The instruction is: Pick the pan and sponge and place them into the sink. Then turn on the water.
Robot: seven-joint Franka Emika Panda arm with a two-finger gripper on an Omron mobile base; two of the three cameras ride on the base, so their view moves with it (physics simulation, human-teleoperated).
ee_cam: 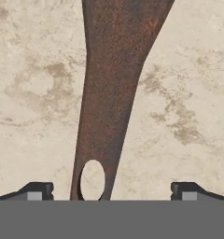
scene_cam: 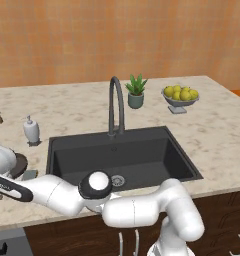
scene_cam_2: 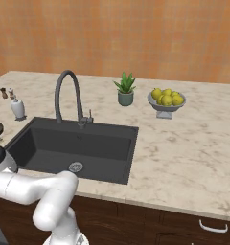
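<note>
Gripper (ee_cam: 112,191) spread wide, grasping nothing — fingertips (ee_cam: 37,190) straddle pan handle (ee_cam: 115,88), one each side, clear gaps both ways. Handle end with hanging hole sits between tips, flat on marble counter (ee_cam: 34,93). Pan (scene_cam: 19,165) left of sink (scene_cam: 122,155), on counter, mostly hidden behind arm. Sponge (scene_cam: 29,175) just beside pan, also left of sink. Faucet (scene_cam: 116,105) behind sink, upright. Soap pump (scene_cam: 31,130) behind sink's left corner. Plant (scene_cam: 136,91) and lemon bowl (scene_cam: 180,96) behind sink, to right.

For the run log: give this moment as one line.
phase: reaching for pan | gripper: open, fingers astride pan handle | pan: on counter, left of sink | sink: no pan or sponge
</note>
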